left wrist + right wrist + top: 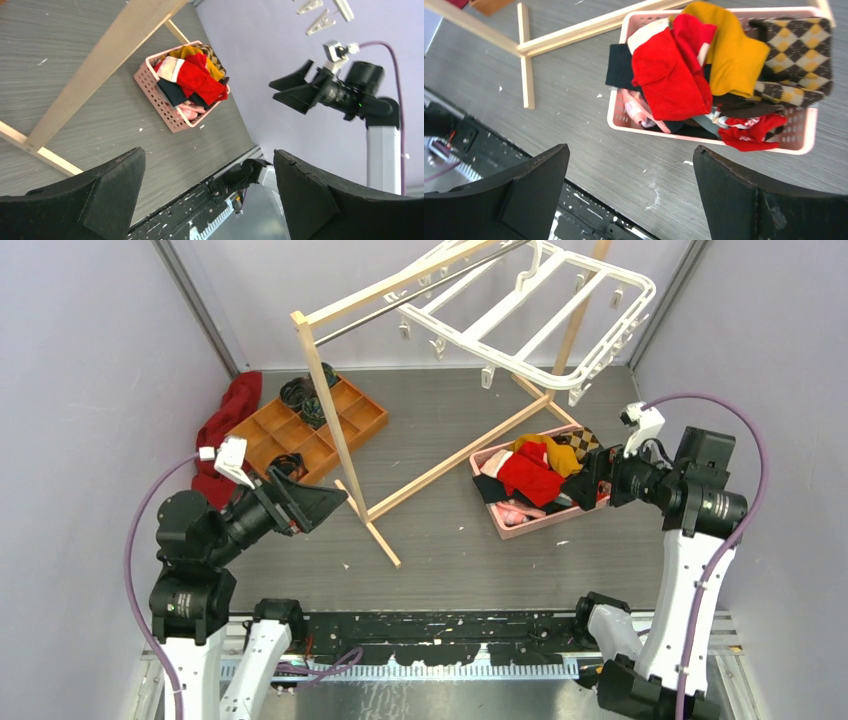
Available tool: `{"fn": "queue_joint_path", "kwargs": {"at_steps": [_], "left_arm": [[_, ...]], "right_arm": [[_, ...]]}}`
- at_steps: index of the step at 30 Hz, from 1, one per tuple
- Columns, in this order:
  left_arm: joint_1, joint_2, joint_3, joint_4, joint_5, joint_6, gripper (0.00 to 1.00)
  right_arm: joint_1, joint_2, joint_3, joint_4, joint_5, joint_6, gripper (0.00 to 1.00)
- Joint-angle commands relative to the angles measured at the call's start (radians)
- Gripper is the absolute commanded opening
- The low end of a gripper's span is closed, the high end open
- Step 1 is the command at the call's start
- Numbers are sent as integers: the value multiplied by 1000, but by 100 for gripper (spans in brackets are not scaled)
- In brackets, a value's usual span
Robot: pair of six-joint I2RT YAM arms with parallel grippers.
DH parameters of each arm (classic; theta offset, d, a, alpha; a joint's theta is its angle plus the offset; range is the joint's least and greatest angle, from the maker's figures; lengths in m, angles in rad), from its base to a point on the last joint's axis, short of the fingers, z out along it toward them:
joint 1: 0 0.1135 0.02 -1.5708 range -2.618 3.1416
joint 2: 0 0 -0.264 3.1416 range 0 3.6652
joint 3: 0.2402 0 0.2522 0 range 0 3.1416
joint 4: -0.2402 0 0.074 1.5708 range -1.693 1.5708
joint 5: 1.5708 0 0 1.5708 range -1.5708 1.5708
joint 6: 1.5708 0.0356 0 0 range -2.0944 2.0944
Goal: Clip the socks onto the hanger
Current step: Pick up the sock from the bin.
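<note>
The red socks (671, 75), perhaps two or more since the pile hides the count, lie heaped among other garments in the pink basket (714, 142) on the desk (450, 550), below the white hanger (470, 340) on the wooden rack (340, 440), while the right end effector (585, 488) beside the basket and the left end effector (325, 502) near the rack's post both gape wide, holding nothing.

Glossy white plastic hanger (505, 302), cloth socks (669, 80)
</note>
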State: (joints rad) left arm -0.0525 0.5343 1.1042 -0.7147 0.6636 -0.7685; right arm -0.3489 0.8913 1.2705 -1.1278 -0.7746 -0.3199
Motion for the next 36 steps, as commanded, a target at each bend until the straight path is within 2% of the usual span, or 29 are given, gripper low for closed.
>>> {"fn": "queue_joint_path", "kwargs": {"at_steps": [1,6,11,16,19,21,23,26,29,32,36], "left_arm": [[-3,-42,-54,157,124,-87,100],[-3,-77,-139,183,148,-94,100],[-4,-77,-240,316,180,-160,100],[-17,-71,-262,354,174,-139,100],[-21,-86,-295,366,179,-148,100],[-20,-98,-315,365,183,-149,99],[-20,-109,-335,366,180,-148,99],[-21,-107,-352,368,168,-142,99],[-21,-87,-354,388,159,-143,98],[-21,-57,-356,415,160,-142,98],[-21,-41,-374,455,158,-140,97]], "right_arm": [[-1,54,16,-97,-106,-165,100],[-1,106,59,-75,-40,-80,100],[-1,123,50,-30,51,70,100],[-1,140,-3,54,15,118,85],[0,151,-51,56,-43,7,80],[0,133,-110,34,-119,-174,77],[1,108,-176,39,-157,-344,76],[0,118,-231,84,-176,-505,78],[10,197,-216,116,-186,-569,77],[65,274,-182,112,-150,-603,69],[126,288,-216,179,-85,-590,67]]}}
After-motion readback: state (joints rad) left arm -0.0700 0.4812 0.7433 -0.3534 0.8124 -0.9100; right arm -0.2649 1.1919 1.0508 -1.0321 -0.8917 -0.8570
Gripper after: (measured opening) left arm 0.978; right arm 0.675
